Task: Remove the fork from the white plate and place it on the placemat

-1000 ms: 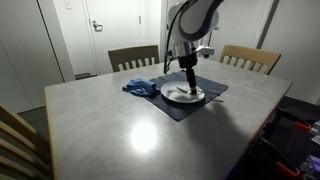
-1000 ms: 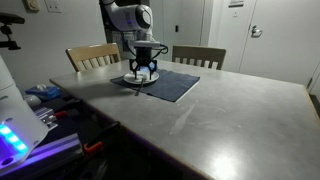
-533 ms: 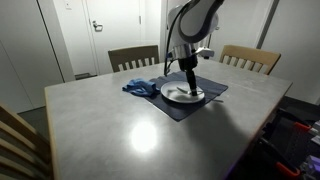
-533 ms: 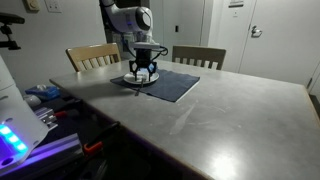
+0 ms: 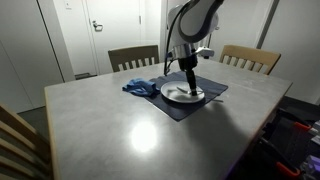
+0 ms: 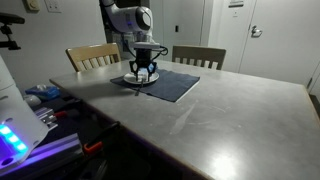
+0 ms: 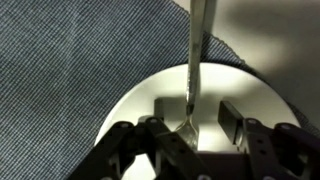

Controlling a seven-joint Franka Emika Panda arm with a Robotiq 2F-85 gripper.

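Fork (image 7: 190, 50): slim shiny metal, lay on round white plate (image 7: 125, 105), handle reaching past rim over placemat (image 7: 70, 50). Wrist view showed it; small but visible in both exterior views. Gripper (image 7: 198, 116) sat low over plate, black fingers (image 7: 166, 112) apart, fork between them, unclamped. Placemat dark, finely woven. In an exterior view, crumpled blue cloth (image 5: 140, 88) lay just left of plate on smooth grey table (image 5: 100, 125); wooden chairs (image 5: 133, 57) at far side.

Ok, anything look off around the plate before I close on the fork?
Only the crumpled blue cloth at the placemat's edge, beside the white plate. The fork's handle overhangs the plate rim above the placemat; the gripper is open around it. Nothing spilled or damaged.
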